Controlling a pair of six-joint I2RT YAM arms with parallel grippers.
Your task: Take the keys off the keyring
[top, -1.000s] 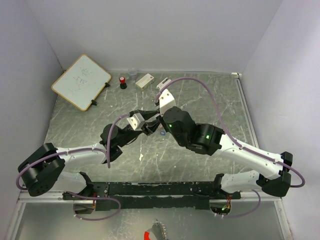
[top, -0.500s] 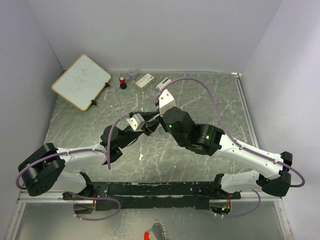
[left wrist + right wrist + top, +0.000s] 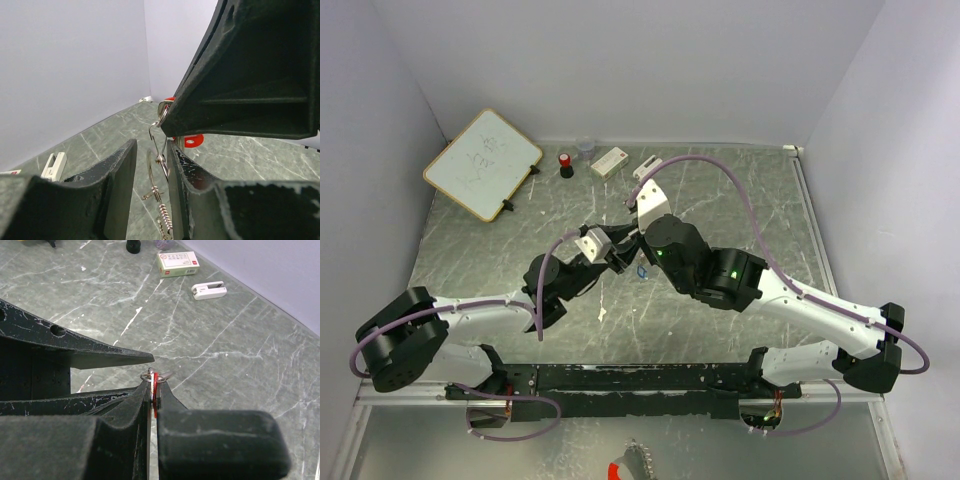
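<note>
Count, top view: two arms, two grippers, meeting near the table centre. The left gripper (image 3: 618, 262) reaches in from 8 o'clock and the right gripper (image 3: 638, 262) from 4 o'clock, with their tips just beside each other.

Task items:
- One tiny red plastic-headed key (image 3: 155, 405).
- One small blue piece (image 3: 642, 270) at the tips in the top view, too small to resolve.
- One thin silvery wire keyring (image 3: 156, 167), up between the two grippers.

Right gripper: jaws together, clamped on the red key, which sits edge-on between the pads. A small wire loop of the keyring pokes out at the tips, toward 12 o'clock in the right wrist view.

Left gripper: jaws stand a narrow gap apart. The keyring hangs upright in that gap, its wire close against the finger on the 3 o'clock side. Cannot tell whether it is pinched. A twisted coil of wire hangs at the ring's 6 o'clock.

Other items, five, toward 10 to 12 o'clock of the grippers:
- One wood-framed whiteboard (image 3: 483, 163).
- One red-capped black cylinder (image 3: 565, 164).
- One small clear cup (image 3: 585, 148).
- One white printed box (image 3: 609, 161).
- One small white clip-like piece (image 3: 647, 165).

Surface: one dark green marble-patterned tabletop (image 3: 740, 200), with pale veins and scuffs. Room: plain white walls (image 3: 650, 70) on three sides.
</note>
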